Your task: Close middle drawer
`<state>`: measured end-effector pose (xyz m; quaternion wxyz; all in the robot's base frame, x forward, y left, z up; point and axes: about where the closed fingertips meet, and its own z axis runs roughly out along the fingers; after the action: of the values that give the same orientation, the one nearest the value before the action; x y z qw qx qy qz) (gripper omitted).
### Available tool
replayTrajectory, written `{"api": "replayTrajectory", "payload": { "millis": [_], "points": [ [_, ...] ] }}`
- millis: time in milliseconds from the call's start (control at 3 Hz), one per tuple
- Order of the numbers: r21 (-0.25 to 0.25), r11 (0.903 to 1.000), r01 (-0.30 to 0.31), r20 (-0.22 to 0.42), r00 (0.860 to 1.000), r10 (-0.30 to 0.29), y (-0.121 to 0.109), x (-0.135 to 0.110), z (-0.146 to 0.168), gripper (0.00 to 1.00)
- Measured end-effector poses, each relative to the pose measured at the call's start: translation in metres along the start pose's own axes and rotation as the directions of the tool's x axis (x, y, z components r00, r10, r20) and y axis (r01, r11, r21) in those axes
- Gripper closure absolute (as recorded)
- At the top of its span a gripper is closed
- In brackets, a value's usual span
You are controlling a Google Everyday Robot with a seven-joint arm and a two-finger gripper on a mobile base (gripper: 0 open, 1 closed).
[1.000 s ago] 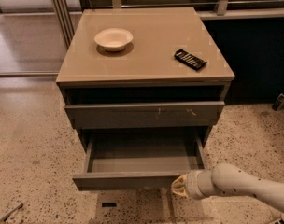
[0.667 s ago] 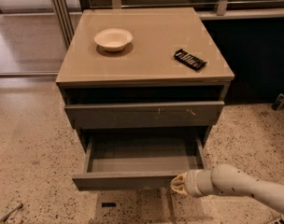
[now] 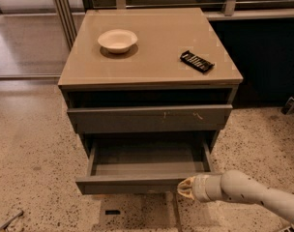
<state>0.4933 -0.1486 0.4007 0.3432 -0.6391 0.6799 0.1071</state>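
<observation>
The middle drawer (image 3: 132,182) is pulled out of the grey cabinet, and its empty grey box interior (image 3: 147,156) is open to view. Its plain front faces me, low in the camera view. My gripper (image 3: 184,188) is at the end of the white arm that comes in from the lower right. It sits right at the right part of the drawer's front, at about the height of the front panel. I cannot tell whether it touches the panel.
Above the open drawer is a closed grey front with small white scratches (image 3: 149,117). A white bowl (image 3: 117,39) and a flat black object (image 3: 197,61) lie on the cabinet top (image 3: 156,13). Metal posts (image 3: 62,8) stand at the back left. Speckled floor surrounds the cabinet.
My gripper has crept slightly toward the cabinet. The drawer stands out slightly less than before.
</observation>
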Motion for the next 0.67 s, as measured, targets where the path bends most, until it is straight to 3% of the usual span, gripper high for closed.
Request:
{"api": "replayTrajectory", "payload": {
  "millis": [333,667],
  "points": [
    [0.022,0.9997,0.005,-0.003,1.0,-0.005,0.0007,-0.0016,0.0003,1.0],
    [0.103,0.9932,0.055,-0.005,0.998,-0.055,-0.0035,-0.0104,0.004,1.0]
  ]
}}
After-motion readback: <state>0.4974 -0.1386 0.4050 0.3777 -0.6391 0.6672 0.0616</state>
